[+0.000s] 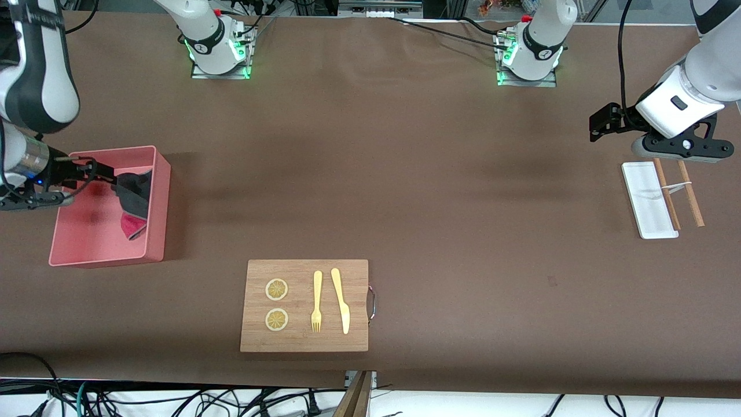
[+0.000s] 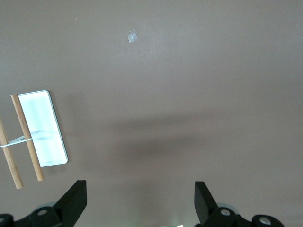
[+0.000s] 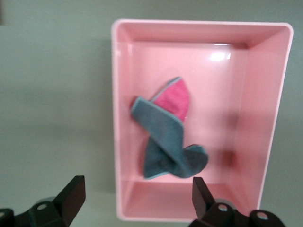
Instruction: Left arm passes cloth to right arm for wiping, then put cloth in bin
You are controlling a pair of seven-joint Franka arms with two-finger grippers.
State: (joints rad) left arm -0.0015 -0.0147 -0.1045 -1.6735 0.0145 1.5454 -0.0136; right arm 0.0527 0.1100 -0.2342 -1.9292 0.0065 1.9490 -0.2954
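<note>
The cloth (image 1: 135, 200) lies crumpled inside the pink bin (image 1: 87, 231) at the right arm's end of the table, dark grey side mostly up with some magenta showing. In the right wrist view the cloth (image 3: 165, 137) rests on the floor of the bin (image 3: 199, 23). My right gripper (image 1: 107, 174) hangs over the bin, open and empty, its fingers (image 3: 71, 194) spread wide above the cloth. My left gripper (image 1: 602, 124) waits over bare table at the left arm's end, open and empty (image 2: 140, 191).
A long white tray (image 1: 648, 200) with two wooden sticks (image 1: 692, 194) lies near the left gripper; it also shows in the left wrist view (image 2: 42, 127). A wooden board (image 1: 301, 272) with two lemon slices, a fork and a knife lies near the front edge.
</note>
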